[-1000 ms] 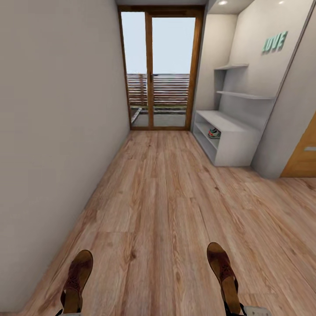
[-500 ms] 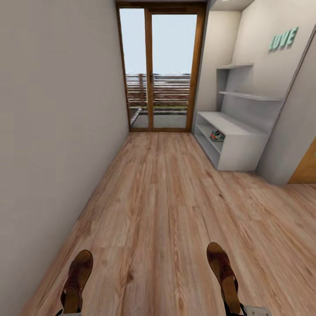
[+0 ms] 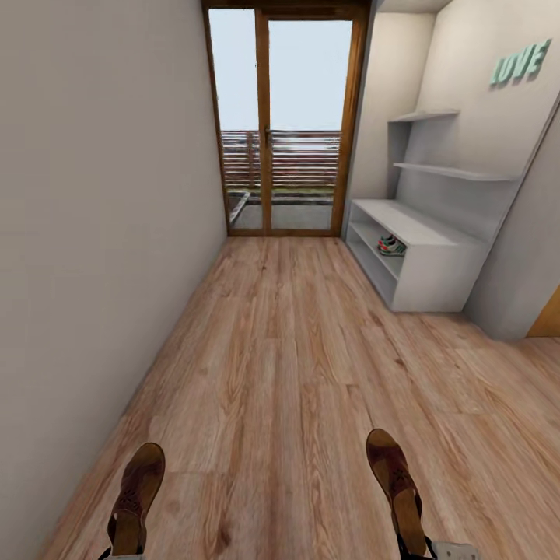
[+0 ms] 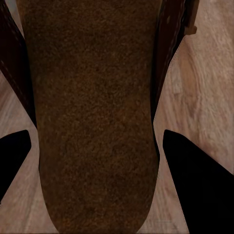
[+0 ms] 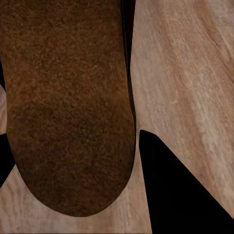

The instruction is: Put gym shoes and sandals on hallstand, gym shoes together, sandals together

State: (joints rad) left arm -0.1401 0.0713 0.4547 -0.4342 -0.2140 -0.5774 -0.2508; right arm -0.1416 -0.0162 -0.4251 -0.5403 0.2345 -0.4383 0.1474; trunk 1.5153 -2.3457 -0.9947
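I hold one dark brown sandal in each hand above the corridor floor. The left sandal sits between the fingers of my left gripper, which is shut on it. My right gripper is shut on the right sandal. Ahead on the right stands the light-grey hallstand. White and green gym shoes rest inside its open shelf space under the bench top; they are too small to tell apart.
A glass door with a wooden frame closes the corridor's far end. A plain wall runs along the left. Green letters hang above two stepped wall shelves. A brown door edge shows at far right.
The camera has advanced along the corridor, so the hallstand and door look nearer and the stand sits further right. Both sandals stay in the same place in the view.
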